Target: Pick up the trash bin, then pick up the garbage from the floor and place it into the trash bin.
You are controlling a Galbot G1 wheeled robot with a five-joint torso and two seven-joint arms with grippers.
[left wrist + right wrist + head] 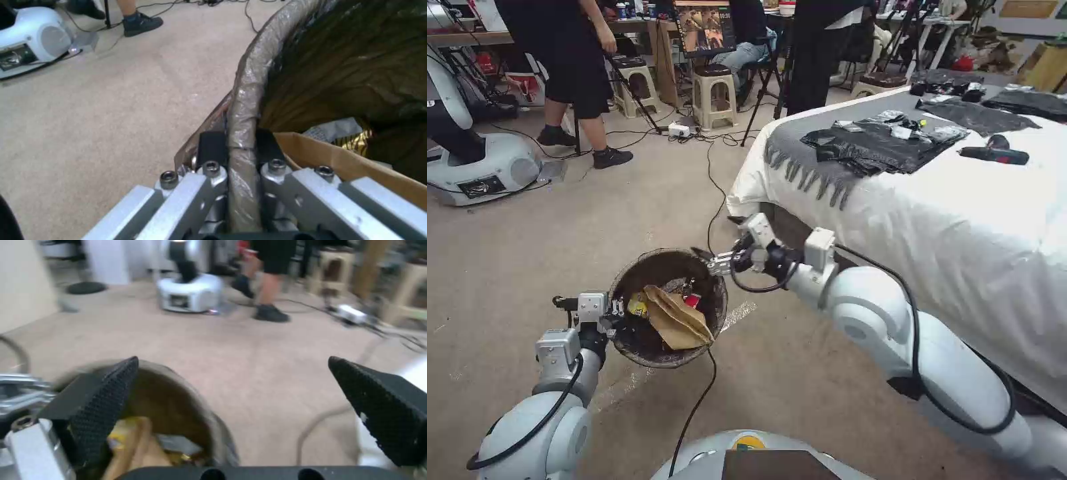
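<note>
While left gripper point(242, 150) fingers pinch the trash bin point(627, 270) rim between them, right gripper point(249, 400) fingers gape wide above its far rim.

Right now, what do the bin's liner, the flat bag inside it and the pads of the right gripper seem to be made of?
The trash bin's liner looks like thin glossy plastic film: it wrinkles and shines over the rim, where the left gripper is clamped. The flat bag seems matte brown paper with stiff creases. The open right gripper's pads look like black rubber, probably, with a fine dotted texture.
</note>
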